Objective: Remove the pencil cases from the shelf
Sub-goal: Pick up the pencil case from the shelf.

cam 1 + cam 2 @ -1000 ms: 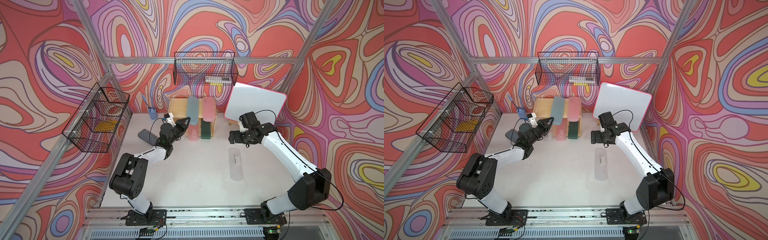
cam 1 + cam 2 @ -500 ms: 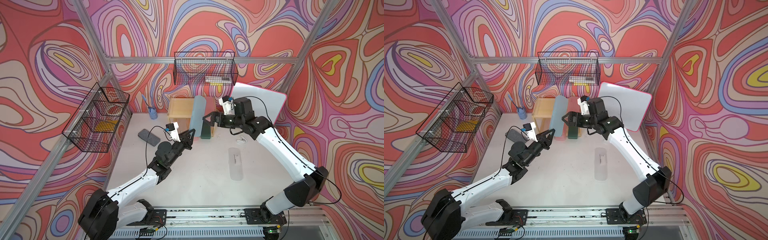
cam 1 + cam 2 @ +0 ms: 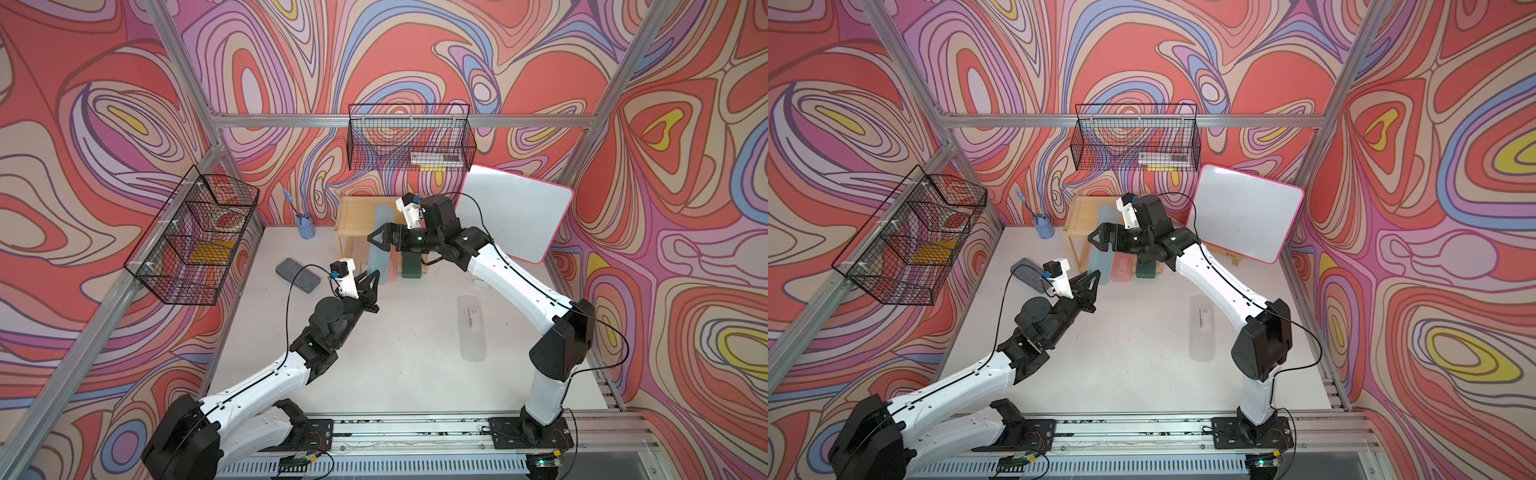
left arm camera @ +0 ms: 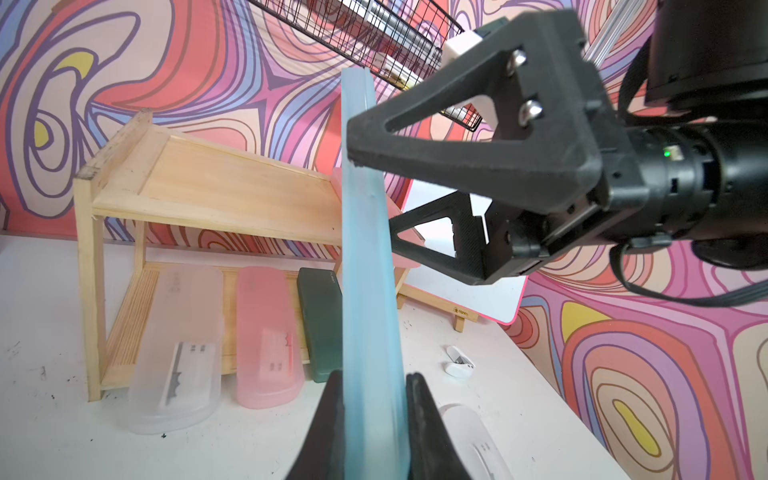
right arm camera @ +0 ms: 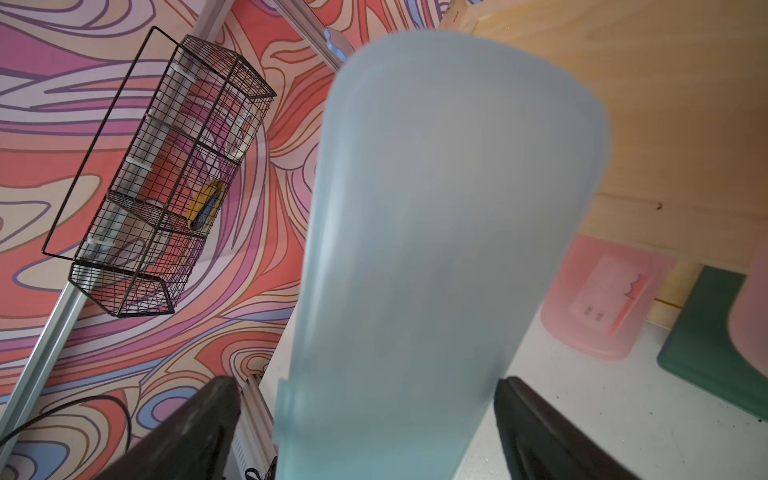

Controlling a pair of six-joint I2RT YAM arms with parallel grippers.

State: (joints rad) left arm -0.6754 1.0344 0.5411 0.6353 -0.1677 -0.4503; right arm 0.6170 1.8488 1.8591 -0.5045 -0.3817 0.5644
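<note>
- The left gripper [image 4: 370,432] is pressed shut on the near end of the teal case [image 4: 365,291], which is pinched edge-on between its fingers.
- The right gripper [image 3: 376,241] is held spread wide, with one jaw on each side of the same case, closer to the shelf [image 3: 353,212]. Whether the case is touched cannot be told.
- The teal case is tilted. Its far end is raised over the shelf's top tier, and its near end is held out in front of the shelf.
- A pink case [image 5: 754,316], blurred and mostly hidden, is seen beside the teal one at the top tier.
- On the shelf's lower tier, a frosted clear case [image 4: 174,345], a second pink case [image 4: 268,336] and a dark green case [image 4: 320,320] are laid side by side. Their ends stick out past the front.
- A second clear case [image 3: 471,328] is laid flat on the table [image 3: 395,374], well in front of the shelf.
- A grey pouch [image 3: 298,275] is laid to the shelf's left.
</note>
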